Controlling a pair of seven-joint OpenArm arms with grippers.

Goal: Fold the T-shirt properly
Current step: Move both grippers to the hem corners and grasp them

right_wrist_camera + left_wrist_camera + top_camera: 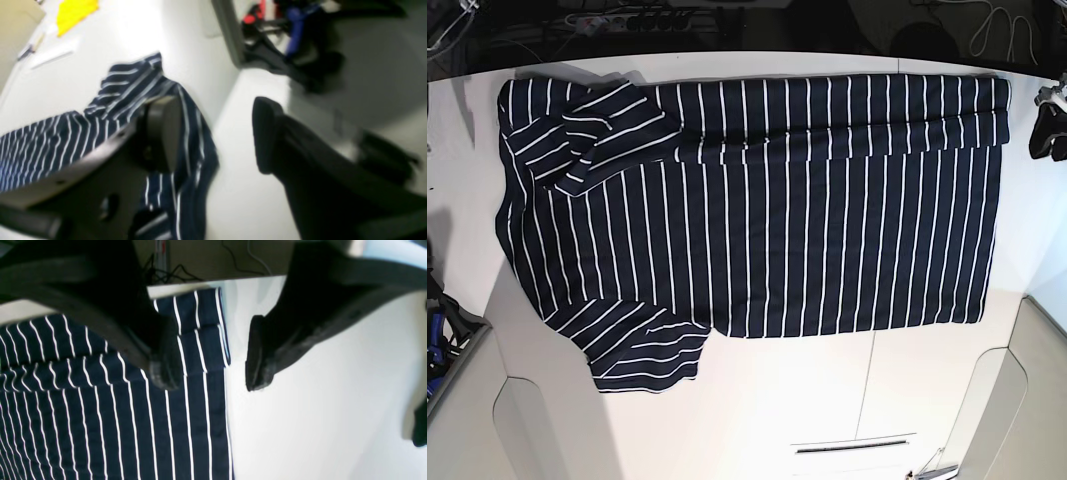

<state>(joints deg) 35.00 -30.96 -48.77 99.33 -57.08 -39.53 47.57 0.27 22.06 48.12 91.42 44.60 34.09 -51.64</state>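
Along the T-shirt's (757,210) far fold, both grippers (206,363) (217,133) hung wide, empty — that loose fold could slip.

My base view is sharp and evenly bright, though the counter (777,400) washes out near white. Glare bleaches it on my left wrist view too. My right wrist view is smeared throughout, stripes on the shirt (50,143) soft.

No legible text or labels anywhere.
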